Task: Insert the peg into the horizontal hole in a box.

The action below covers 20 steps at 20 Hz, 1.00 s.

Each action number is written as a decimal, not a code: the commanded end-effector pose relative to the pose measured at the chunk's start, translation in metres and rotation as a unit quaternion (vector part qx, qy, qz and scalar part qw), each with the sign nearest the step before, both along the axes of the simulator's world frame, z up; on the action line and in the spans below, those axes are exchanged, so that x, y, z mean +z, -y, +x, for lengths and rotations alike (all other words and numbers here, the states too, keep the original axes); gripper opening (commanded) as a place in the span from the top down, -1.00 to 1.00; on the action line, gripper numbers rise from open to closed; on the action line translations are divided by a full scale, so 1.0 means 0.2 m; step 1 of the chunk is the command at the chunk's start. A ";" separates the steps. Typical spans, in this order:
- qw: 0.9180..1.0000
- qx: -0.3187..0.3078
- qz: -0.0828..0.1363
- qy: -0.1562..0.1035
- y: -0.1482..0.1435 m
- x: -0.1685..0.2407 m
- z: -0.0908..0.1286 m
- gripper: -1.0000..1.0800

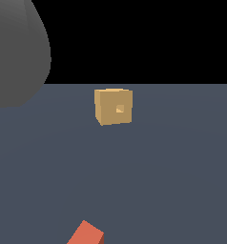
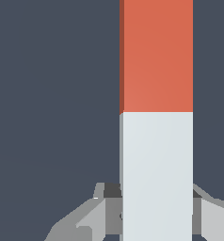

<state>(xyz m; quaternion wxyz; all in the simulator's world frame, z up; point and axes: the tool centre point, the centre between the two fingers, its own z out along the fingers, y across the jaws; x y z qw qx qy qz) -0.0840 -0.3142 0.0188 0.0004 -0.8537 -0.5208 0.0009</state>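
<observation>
The box (image 1: pixel 113 106) is a tan cube standing on the dark grey floor, with the hole (image 1: pixel 119 109) as a small square opening in its face towards the camera. The peg (image 1: pixel 87 233) shows only as a red-orange end at the exterior view's bottom edge, well short of the box. In the wrist view the peg (image 2: pixel 156 56) is a long bar, red-orange on one half and white on the other. My gripper (image 2: pixel 156 207) has a finger (image 2: pixel 109 207) against each side of the white half. The gripper is out of the exterior view.
A large grey rounded shape (image 1: pixel 15 47) fills the exterior view's upper left, blurred and close to the camera. The dark grey floor (image 1: pixel 182 167) stretches between the peg and the box.
</observation>
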 end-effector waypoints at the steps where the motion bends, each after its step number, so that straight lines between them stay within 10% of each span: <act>1: 1.000 0.021 0.000 0.001 -0.10 0.02 0.09 1.00; 10: 0.989 0.145 -0.001 0.001 -0.77 0.11 0.51 1.00; 20: 0.952 0.306 -0.001 0.001 -1.78 0.22 0.79 1.00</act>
